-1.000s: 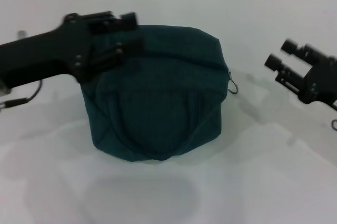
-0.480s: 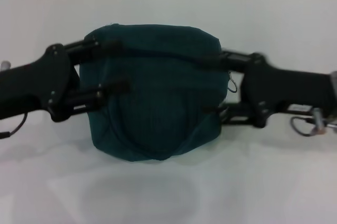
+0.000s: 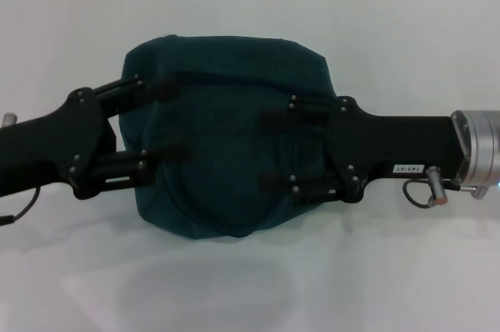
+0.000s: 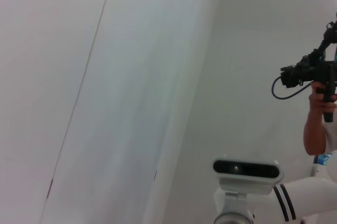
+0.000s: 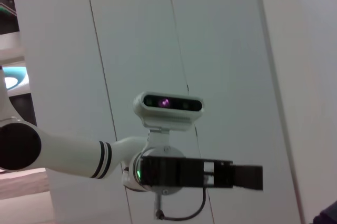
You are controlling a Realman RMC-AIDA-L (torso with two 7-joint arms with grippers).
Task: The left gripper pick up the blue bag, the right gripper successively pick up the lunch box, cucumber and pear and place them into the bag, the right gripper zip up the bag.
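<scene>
White surface [image 3: 406,269] carried the blue bag [image 3: 226,137]; left claw [image 3: 160,125] and right claw [image 3: 273,148], both spread, hovered over it; the zipper pull should be sought carefully.

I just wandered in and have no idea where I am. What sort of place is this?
Probably a robot test lab: a bare white table, plain panelled walls, and a person holding a jointed hand controller.

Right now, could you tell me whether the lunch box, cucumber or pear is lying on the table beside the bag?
No, in the head view only the blue bag sits on the white table.
</scene>
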